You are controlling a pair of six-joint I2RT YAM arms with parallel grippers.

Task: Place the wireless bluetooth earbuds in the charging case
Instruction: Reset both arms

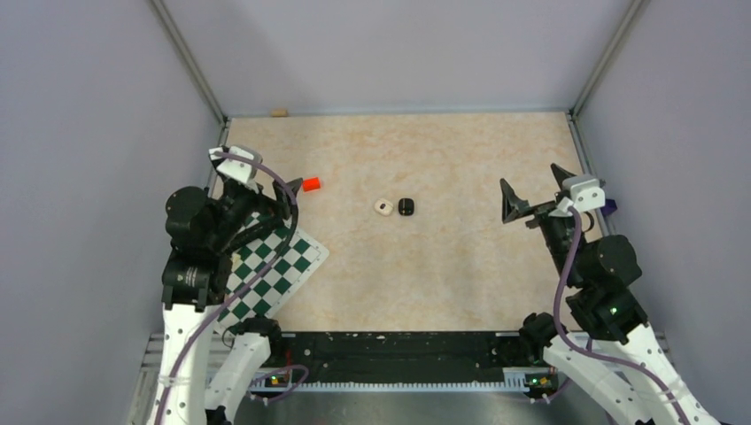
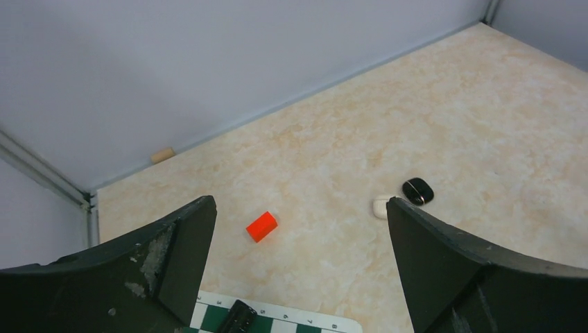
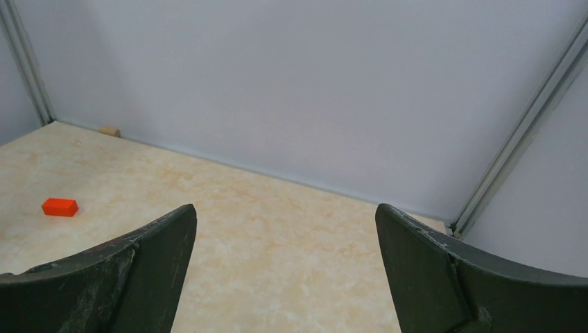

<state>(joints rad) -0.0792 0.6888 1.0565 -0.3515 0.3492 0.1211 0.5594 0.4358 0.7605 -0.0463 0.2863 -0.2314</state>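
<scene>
Left tool (image 2: 299,203): spread, empty.
Right tool (image 1: 530,177): spread, empty.
Case (image 1: 383,207): white, on table (image 1: 460,283), black earbud (image 1: 406,206) just beside it.

No lettering, label, brand, number or sign can be read in any of the three views. Small dark marks are noted along the white border of the chequered mat (image 2: 277,323) in the left wrist view; they are too small to be made out.
</scene>
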